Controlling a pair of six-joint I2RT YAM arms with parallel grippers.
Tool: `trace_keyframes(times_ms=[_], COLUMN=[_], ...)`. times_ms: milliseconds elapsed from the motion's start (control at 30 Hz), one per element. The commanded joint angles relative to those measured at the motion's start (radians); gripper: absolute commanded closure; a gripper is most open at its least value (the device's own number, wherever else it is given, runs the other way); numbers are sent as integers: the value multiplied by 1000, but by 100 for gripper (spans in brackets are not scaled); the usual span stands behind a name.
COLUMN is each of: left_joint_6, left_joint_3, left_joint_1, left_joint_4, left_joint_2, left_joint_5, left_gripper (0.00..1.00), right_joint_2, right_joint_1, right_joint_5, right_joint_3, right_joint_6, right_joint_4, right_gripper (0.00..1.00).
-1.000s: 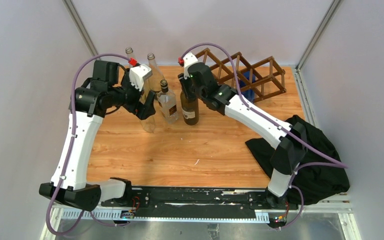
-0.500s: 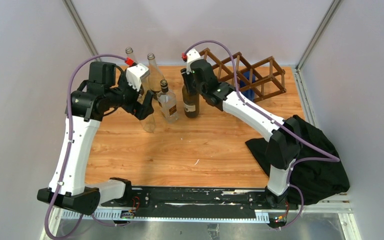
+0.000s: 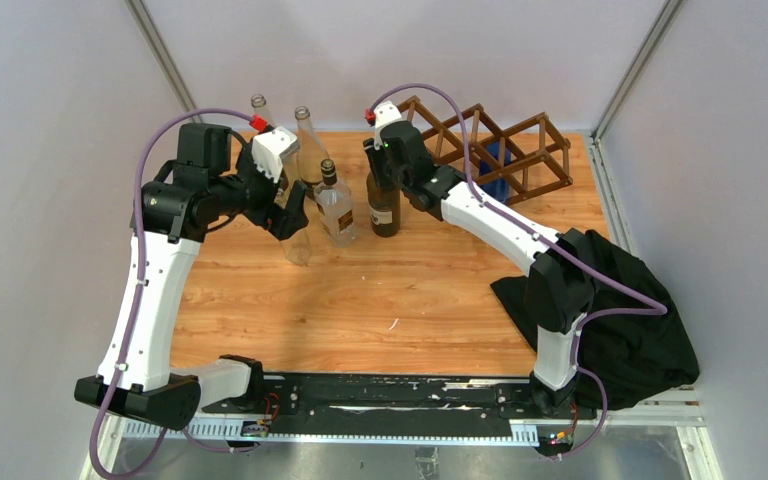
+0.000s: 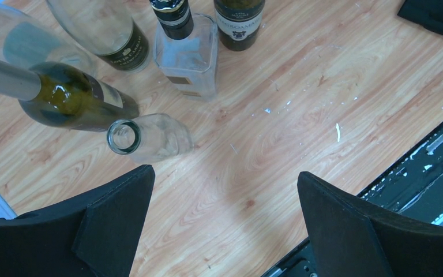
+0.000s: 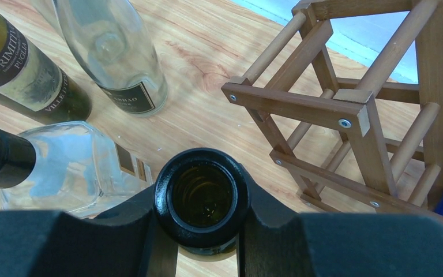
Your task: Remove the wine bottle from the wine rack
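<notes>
dark green btl [image 5: 26, 78] lbl reads "primiti…", "pugli…", "villede…"; clear btl [image 5: 118, 55] lbl ends "…nhao"

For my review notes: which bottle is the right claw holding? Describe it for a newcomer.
Find the dark brown wooden lattice wine rack at the far right. Of the bottles left of it, the dark glass wine bottle stands nearest. It alone has the right claw shut round its neck.
</notes>
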Motion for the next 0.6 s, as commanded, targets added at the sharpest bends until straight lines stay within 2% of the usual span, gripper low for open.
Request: trace_keyframes(times_ms=[0,167,200,467,567], left_joint_6=[2,9,9,-3,-2], left_joint_3=[-16,-18,-17,-2,11], left_joint_1=[8,8,7,7,7], left_joint_4=[19,21,21,23,24], left_joint_2=[-9,-13,-14,-5,0], left_joint_5=[21,15,15,10,13], left_gripper=[0,0,0,0,0], right_joint_2=[-17,-50,-61,-222,-306], right_joint_1=[-10,-11,-11,-13,-31], right_joint_5=[24,42,47,98,124], right_joint_3=[-1,-7,-7,-5,-37], right_joint_6=[22,41,43,46,95], right_joint_4=[83,43,33,-106,-218], right_gripper=[64,17,13,9,8])
